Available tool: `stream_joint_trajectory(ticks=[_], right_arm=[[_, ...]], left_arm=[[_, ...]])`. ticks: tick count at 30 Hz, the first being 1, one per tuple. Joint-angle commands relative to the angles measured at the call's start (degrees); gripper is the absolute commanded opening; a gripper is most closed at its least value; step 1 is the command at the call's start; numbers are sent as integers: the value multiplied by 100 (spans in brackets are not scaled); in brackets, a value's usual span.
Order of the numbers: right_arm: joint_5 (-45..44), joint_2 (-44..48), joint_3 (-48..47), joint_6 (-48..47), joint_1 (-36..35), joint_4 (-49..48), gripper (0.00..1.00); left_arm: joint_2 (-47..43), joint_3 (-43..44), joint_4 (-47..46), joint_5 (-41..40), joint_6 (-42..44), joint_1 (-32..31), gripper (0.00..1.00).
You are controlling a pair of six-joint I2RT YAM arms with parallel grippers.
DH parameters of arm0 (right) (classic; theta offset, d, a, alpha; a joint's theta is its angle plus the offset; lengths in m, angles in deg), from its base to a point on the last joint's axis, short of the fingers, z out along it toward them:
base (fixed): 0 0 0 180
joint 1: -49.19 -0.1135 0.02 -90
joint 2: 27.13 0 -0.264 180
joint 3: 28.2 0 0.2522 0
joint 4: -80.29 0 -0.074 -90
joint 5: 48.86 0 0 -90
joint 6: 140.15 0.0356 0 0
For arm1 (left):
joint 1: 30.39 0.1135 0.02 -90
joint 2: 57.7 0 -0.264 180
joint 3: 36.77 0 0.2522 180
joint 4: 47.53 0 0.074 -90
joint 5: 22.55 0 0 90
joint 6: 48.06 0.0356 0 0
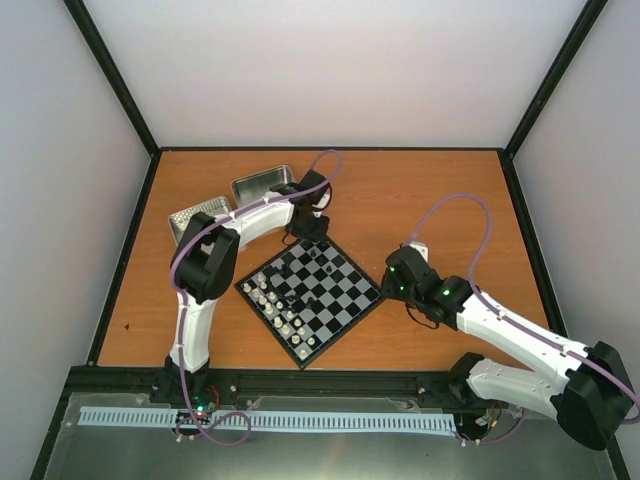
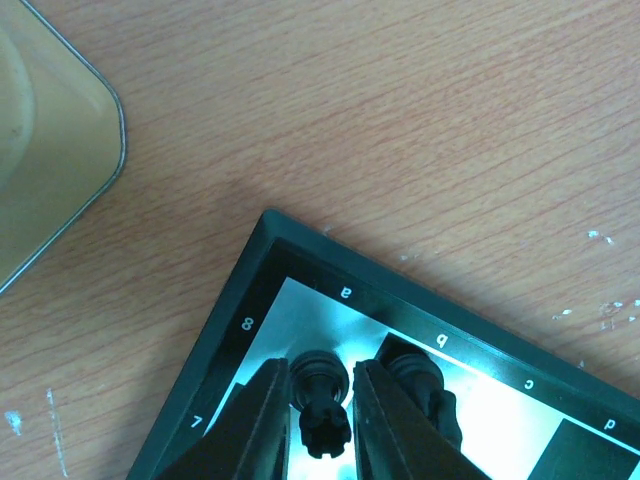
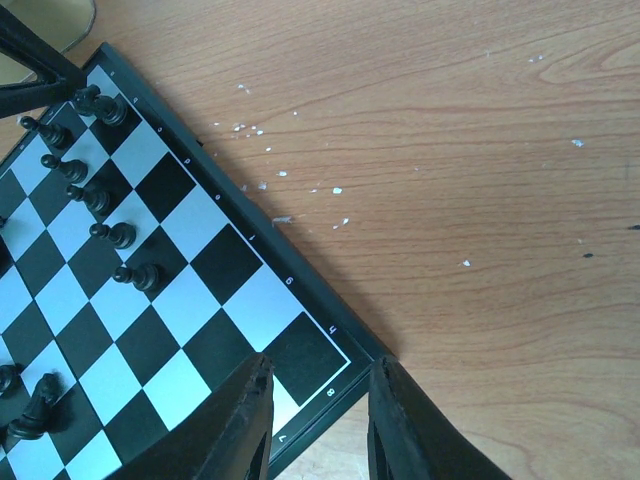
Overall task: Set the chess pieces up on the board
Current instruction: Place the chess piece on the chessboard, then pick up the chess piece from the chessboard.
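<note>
Left jaws flank a black rook (image 2: 320, 415) on a corner square of the board (image 2: 215, 350) — clamped or freed, I cannot tell. Beyond-left of them a tin (image 2: 40, 170) shows bare metal. Right jaws gape over another board corner.

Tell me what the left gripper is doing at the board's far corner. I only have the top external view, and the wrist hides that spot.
Observer: The left gripper straddles a black rook that stands upright on the board, on the corner square marked a and 8.
Operator: Is it clamped on the rook?
Observer: I cannot tell. The fingers sit very close on both sides of it, and no clear gap shows.
Operator: Check the right gripper too.
Observer: The right gripper is open with nothing between its fingers. They frame the board's corner marked h and 8, and that square has no piece on it.
</note>
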State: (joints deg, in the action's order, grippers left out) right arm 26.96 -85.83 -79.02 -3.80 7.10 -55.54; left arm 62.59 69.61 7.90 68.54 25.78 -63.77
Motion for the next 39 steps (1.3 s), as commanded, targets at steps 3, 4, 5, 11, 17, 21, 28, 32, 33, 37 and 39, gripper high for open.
stream_joint_trajectory(ticks=[3,4,5,11,17,21,28,32,33,37,39], right_arm=[[-85,71,58,59,43,2,28],[-79,72,56,52,43,-3,28],[-77,75,52,50,43,-5,28],[-12,23,11,24,43,-71,28],[246,-114,-68,-119,38,-144,29],[428,-310,-141,-202,43,-137,29],[583,-512,-159,-162,43,-263,29],[584,-587,-200,-161,43,-274,29],[584,-598,-209,-161,43,-277,29],[600,-630,-215,-152,43,-282,29],[609,-635,-218,-144,43,-280,29]], left_arm=[[-23,54,-18,67,98,78,22],[-66,61,-20,48,98,84,23],[-112,75,-19,34,98,86,24],[-397,322,116,-78,92,127,31],[-1064,87,47,-271,25,175,35],[-1890,-889,-339,-358,-165,177,43],[-2875,-2543,-451,-500,-475,207,38],[-3056,-3034,-467,-499,-658,244,30],[-3063,-3107,-471,-521,-700,252,28],[-2971,-3254,-511,-631,-762,278,24],[-2907,-3259,-530,-665,-753,295,24]])
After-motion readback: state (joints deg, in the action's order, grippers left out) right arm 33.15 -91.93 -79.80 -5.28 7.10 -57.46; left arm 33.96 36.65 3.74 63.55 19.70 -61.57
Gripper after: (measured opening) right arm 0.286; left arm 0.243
